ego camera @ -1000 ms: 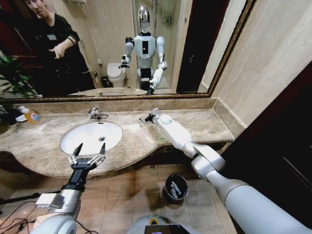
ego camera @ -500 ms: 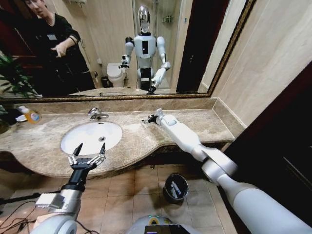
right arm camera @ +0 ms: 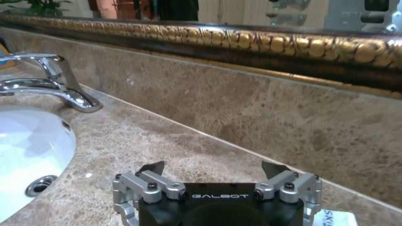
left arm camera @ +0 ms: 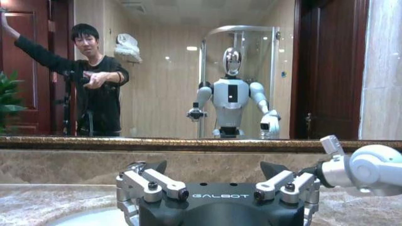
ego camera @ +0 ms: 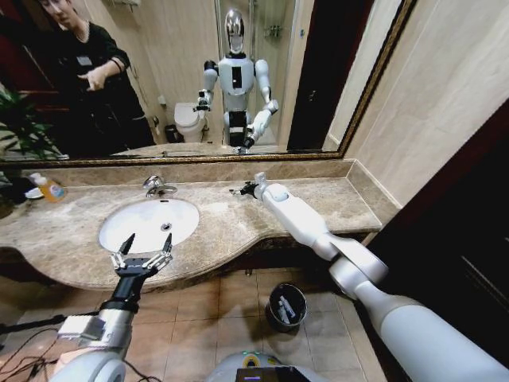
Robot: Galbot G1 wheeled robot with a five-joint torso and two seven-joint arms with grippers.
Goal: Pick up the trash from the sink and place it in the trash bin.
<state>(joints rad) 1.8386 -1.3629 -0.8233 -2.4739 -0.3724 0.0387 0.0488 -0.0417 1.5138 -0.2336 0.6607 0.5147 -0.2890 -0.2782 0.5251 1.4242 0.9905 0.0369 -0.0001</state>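
The right gripper point(ego camera: 246, 189) sits just above centre of the head view, low over the marble counter point(ego camera: 318, 203) by the back wall, well right of the faucet point(ego camera: 157, 185). Its fingers are spread with nothing between them. In the right wrist view a small white packet point(right arm camera: 334, 219) lies on the marble at the lower right corner, just beside the finger tips; I judge the arm is down there to take it.

The left gripper point(ego camera: 141, 253) hovers in the lower left of the frame over the near rim of the sink point(ego camera: 115, 219), fingers spread and empty, apparently waiting. The basin looks bare. The trash bin point(ego camera: 286, 307) stands on the floor, lower centre, under the counter edge, with a few pale pieces already inside.
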